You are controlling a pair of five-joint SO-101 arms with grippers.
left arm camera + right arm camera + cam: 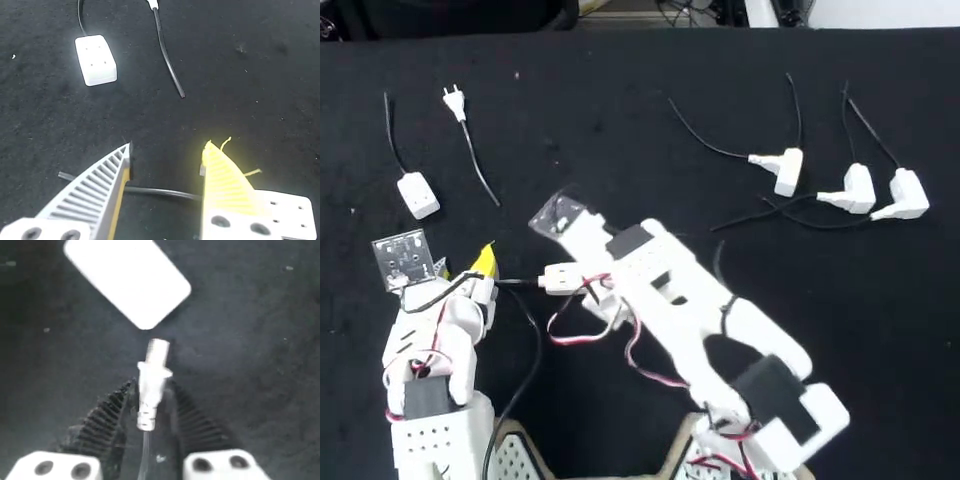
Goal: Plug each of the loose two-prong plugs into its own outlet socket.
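My right gripper [151, 386] is shut on a small white two-prong plug [155, 357], whose tip points at a white outlet block [127, 282] just beyond it without touching. In the high view that gripper [558, 215] sits mid-table. My left gripper [167, 146] is open, with a black cable [160, 192] crossing between its fingers and a white outlet socket [285, 215] beside its yellow finger [225, 180]. From above, that socket [560, 277] lies between the two arms, right of the left gripper [445, 265]. Another socket [418, 195] and a loose plug [453, 100] lie at far left.
Three white plug pieces [782, 168], [855, 190], [905, 195] with black cables lie at the far right. The left wrist view shows the far socket [95, 60] and the loose plug's cable [167, 60] ahead on black cloth. Red and white wires [590, 330] hang from the right arm.
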